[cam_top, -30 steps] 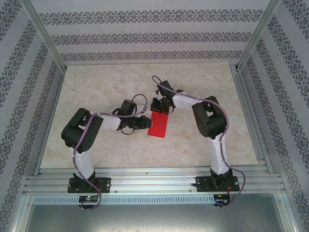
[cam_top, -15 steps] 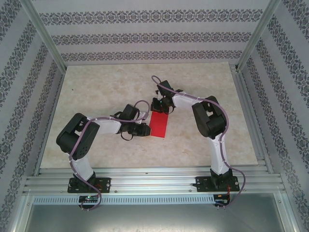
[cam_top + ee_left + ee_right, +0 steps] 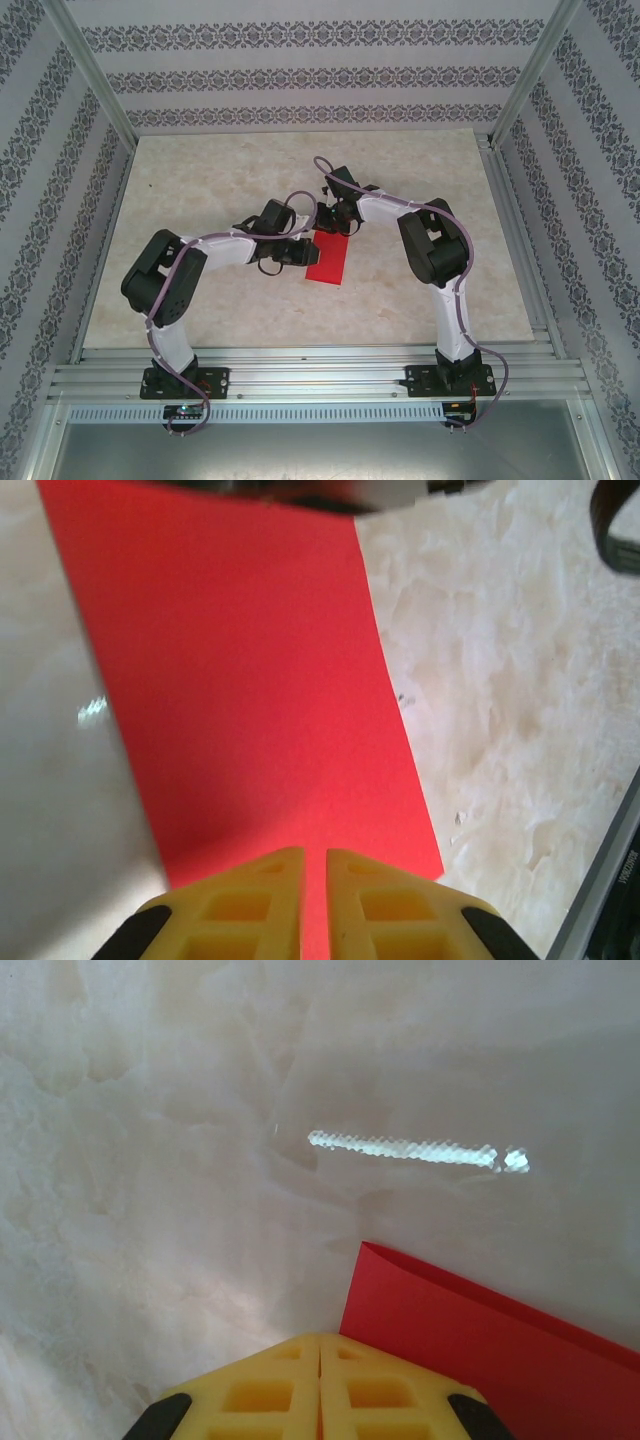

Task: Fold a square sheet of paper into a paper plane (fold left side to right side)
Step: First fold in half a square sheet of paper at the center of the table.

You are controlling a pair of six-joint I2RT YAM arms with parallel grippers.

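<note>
A flat, narrow red paper on the tabletop is being met by the almost closed left tool and the fully closed right tool.

Right gripper at bottom centre, its two yellow fingers pressed together along a thin seam. A corner of red paper lay flat at lower right, its near edge meeting the right-hand finger. Pale marbled tabletop lay beyond, crossed by a bright glare streak.
</note>
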